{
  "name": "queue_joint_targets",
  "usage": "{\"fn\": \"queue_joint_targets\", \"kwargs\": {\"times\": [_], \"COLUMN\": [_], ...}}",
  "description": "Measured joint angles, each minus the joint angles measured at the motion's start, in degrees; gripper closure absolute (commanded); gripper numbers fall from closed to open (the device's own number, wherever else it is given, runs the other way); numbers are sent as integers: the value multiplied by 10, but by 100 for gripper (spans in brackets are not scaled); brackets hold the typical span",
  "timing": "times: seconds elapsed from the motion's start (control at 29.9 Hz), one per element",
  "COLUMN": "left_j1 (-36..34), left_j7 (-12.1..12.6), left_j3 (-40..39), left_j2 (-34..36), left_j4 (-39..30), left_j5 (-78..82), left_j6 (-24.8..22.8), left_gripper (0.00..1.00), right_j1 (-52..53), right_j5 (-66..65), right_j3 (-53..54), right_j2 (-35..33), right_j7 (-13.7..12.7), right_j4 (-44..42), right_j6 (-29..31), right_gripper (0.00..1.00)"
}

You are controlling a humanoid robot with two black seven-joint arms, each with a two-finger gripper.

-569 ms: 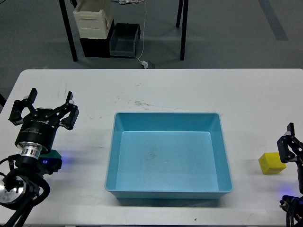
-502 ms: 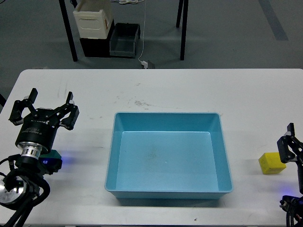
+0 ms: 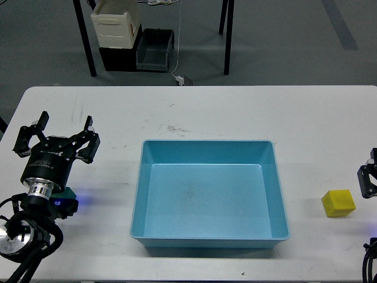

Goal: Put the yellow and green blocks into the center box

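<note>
One head view looks forward and steeply down over the white table.

Box sits mid-table; one block right of it, another left

Left gripper splayed; right gripper edge-cropped.

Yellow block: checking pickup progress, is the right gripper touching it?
Apart. The head view shows bare table between the yellow block and the right gripper.
</note>
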Motion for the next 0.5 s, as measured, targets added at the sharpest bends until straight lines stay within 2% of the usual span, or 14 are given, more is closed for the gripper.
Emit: {"fn": "queue_joint_targets", "kwargs": {"times": [0.13,0.23,0.33,0.5], "left_j1": [0,0,-1,-1], "left_j7": [0,0,-1,-1], "left_j3": [-1,-2,-4,-6], "left_j2": [0,-1,-2,-2], "left_j4": [3,11,15,18], "left_j5": [-1,-1,-2,-2], "left_j6": [0,0,-1,-2], "left_gripper": [0,0,0,0], "right_j1": [56,105,154,250], "right_j5": [-162,-287,-380,-494], "right_j3": [30,33,10,-74], "right_j2": [-61,-124,-201,-363], "right_j7": [0,0,-1,6], "right_j4": [-6,-10,-26,-86], "right_j6": [-12,-52,-84,-68], "right_gripper": [0,0,0,0]}}
